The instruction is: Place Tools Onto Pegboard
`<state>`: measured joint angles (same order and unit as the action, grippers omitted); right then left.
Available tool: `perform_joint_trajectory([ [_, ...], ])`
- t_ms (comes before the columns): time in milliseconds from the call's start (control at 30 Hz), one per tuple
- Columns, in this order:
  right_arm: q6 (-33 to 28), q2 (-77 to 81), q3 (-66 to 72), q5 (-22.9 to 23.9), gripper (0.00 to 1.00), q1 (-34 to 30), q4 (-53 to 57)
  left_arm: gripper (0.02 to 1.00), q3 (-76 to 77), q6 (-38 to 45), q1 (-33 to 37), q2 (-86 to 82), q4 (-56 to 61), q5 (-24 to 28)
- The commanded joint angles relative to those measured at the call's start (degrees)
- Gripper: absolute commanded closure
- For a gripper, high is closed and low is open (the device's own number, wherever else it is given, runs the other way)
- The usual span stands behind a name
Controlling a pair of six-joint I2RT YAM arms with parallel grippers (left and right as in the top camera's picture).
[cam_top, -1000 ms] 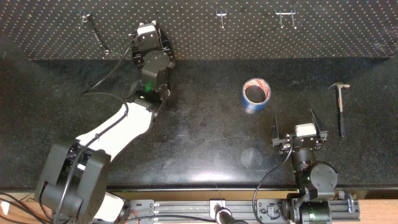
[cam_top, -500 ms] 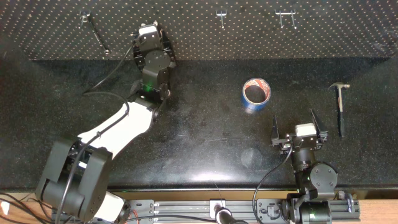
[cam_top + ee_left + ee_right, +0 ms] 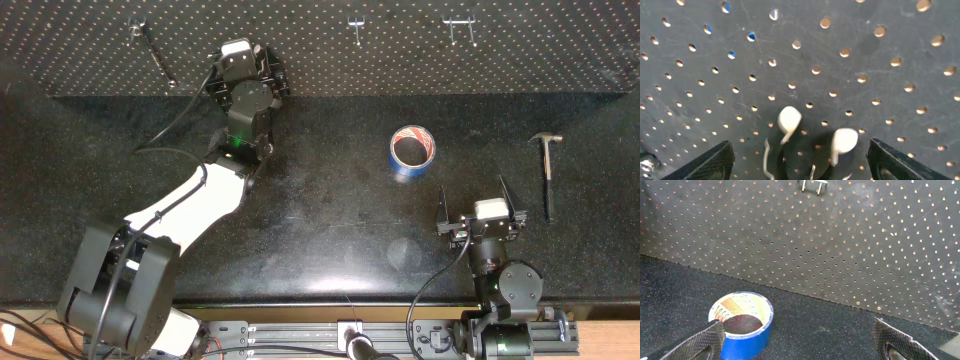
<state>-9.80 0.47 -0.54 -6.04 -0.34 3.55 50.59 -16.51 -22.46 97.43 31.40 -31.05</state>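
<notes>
A wrench (image 3: 152, 50) hangs on the pegboard (image 3: 400, 60) at the far left. My left gripper (image 3: 248, 62) is up against the board to the right of the wrench. It is open (image 3: 805, 167), its fingers (image 3: 710, 162) spread wide around a tool with white-tipped black handles. A blue tape roll (image 3: 411, 152) lies on the black table, and a hammer (image 3: 546, 170) lies at the far right. My right gripper (image 3: 474, 198) rests open near the front, facing the tape roll (image 3: 741, 322) with nothing between its fingers (image 3: 897, 340).
Two bare metal hooks (image 3: 355, 28) (image 3: 460, 30) stick out of the pegboard above the tape; one hook (image 3: 812, 185) also appears in the right wrist view. The table (image 3: 330, 200) between the arms is bare black surface.
My left gripper has opened wider. The right arm, tape and hammer have not moved.
</notes>
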Motion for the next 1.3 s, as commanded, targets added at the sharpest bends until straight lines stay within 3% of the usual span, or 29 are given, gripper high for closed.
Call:
perform_joint_trajectory([
  [33, -0.6, -0.2, 0.3, 0.5, 0.038, 0.4, 0.1, 0.047, -0.5, 0.3, 0.3, 0.4, 0.3, 0.6],
  [333, -0.6, -0.2, 0.3, 0.5, 0.038, 0.4, 0.1, 0.034, -0.5, 0.3, 0.3, -7.4, -10.8, 6.9],
  [500, -0.6, -0.2, 0.3, 0.5, 0.038, 0.4, 0.1, 0.023, -0.5, 0.3, 0.3, -18.9, -26.9, 14.6],
  [667, -0.6, -0.2, 0.3, 0.5, 0.036, 0.4, 0.1, 0.023, -1.4, 0.3, 0.9, -34.4, -42.6, 17.2],
  [700, -0.6, -0.2, 0.3, 0.5, 0.038, 0.4, 0.1, 0.025, -2.6, 0.3, 1.9, -37.8, -44.1, 20.1],
  [833, -0.6, -0.2, 0.3, 0.5, 0.036, 0.4, 0.1, 0.025, -16.2, 0.0, 12.3, -56.7, -42.1, 41.9],
  [900, -0.6, -0.2, 0.3, 0.5, 0.038, 0.4, 0.1, 0.025, -22.4, 0.0, 15.9, -65.9, -41.7, 45.3],
  [1033, -0.6, -0.2, 0.3, 0.5, 0.038, 0.4, 0.1, 0.025, -29.5, 2.5, 16.9, -79.9, -41.7, 42.9],
  [1133, -0.6, -0.2, 0.3, 0.5, 0.038, 0.4, 0.1, 0.025, -35.5, 2.5, 16.8, -89.0, -38.9, 37.4],
  [1300, -0.6, -0.2, 0.3, 0.5, 0.038, 0.4, 0.1, 0.023, -42.2, 2.5, 16.8, -91.5, -27.4, 36.9],
])
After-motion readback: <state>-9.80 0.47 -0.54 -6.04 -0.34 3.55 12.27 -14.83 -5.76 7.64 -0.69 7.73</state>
